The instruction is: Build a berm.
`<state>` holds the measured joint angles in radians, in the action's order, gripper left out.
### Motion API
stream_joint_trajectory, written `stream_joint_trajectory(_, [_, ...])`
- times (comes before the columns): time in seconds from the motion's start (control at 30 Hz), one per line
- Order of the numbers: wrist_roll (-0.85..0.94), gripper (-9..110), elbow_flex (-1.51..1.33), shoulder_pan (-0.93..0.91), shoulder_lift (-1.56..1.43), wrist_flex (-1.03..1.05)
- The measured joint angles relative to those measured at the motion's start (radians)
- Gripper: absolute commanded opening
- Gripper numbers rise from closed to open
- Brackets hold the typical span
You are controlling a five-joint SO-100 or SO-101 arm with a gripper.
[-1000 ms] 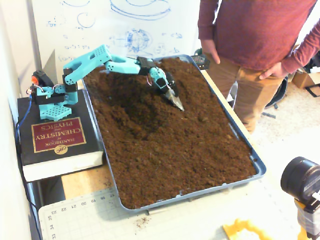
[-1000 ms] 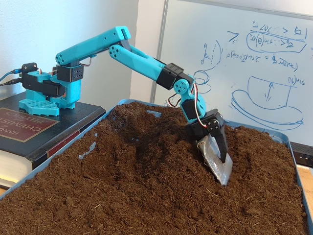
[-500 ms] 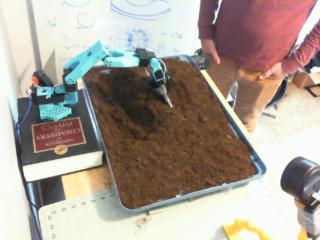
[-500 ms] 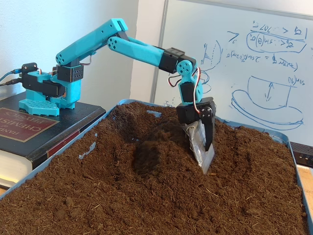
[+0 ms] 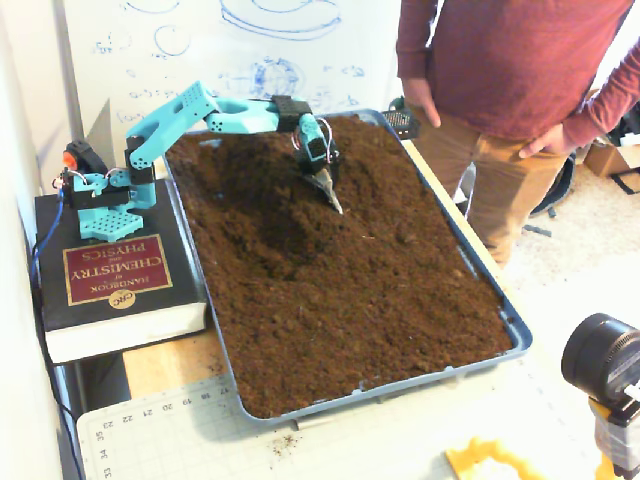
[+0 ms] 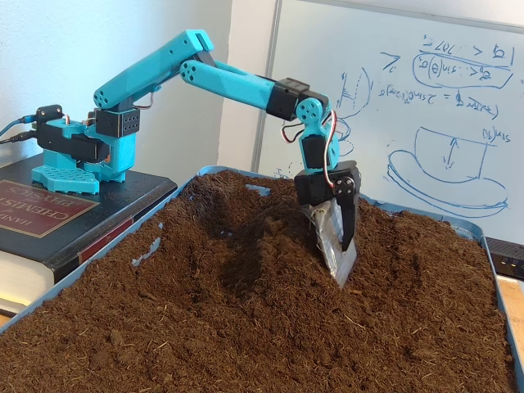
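A blue tray (image 5: 515, 330) is filled with loose dark-brown soil. A low raised ridge, the berm (image 5: 375, 185), runs through the far part of the tray; it also shows in a fixed view (image 6: 409, 237) to the left of the gripper. A darker hollow (image 5: 268, 228) lies beside it, seen from the side as well (image 6: 246, 262). My teal arm reaches out from the left. My gripper (image 5: 335, 203) points down with its black finger against the silvery scoop finger, and the tip is pressed into the slope of the ridge (image 6: 344, 266). It holds nothing that I can see.
The arm's base stands on a thick book (image 5: 110, 280) left of the tray. A person (image 5: 500, 80) stands at the tray's far right corner. A whiteboard (image 6: 426, 90) is behind. A camera (image 5: 610, 360) and a cutting mat (image 5: 160, 430) sit at the near edge.
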<state>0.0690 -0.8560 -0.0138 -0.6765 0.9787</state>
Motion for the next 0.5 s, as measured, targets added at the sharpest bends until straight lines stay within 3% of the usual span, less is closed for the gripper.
stream_joint_trajectory(0.17, [0.000, 0, 0.078, 0.031, 0.014, 0.009])
stream_joint_trajectory(0.5, [-0.192, 0, 0.295, 0.167, 0.127, -0.025])
